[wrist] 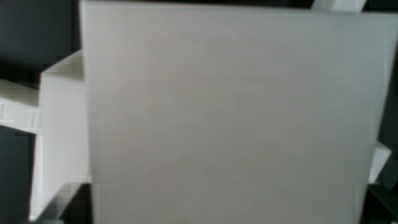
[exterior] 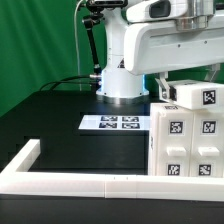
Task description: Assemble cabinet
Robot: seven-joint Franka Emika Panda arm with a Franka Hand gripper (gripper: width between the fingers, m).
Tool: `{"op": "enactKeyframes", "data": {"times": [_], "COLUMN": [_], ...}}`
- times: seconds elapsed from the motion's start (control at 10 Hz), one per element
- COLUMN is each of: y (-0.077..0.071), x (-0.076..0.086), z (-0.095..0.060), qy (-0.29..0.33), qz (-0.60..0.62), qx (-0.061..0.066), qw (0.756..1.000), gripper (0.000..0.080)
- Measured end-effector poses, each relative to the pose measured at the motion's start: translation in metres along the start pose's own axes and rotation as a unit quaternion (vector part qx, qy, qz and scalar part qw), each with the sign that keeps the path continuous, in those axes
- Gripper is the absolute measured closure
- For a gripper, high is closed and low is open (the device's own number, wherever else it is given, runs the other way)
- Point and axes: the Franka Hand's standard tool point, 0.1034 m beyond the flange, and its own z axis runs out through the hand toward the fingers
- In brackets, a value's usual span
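Wrist view — blurred cabinet panel fills nearly everything; jaws apparently hidden.

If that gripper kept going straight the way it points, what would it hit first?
Most likely the cabinet: the gripper hangs just above its top, and a white panel fills the wrist view. How near it is, I cannot tell.
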Motion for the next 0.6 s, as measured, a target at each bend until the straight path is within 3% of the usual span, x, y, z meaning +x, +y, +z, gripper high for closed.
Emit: {"op": "enactKeyframes", "data": {"times": [0.6], "y": [0.0005], "x": [0.0016], "z": [-0.0002], "qy": [0.006], "qz": [0.005], "qx": [-0.002], "qw": [1.000], "gripper": [0.0240]}}
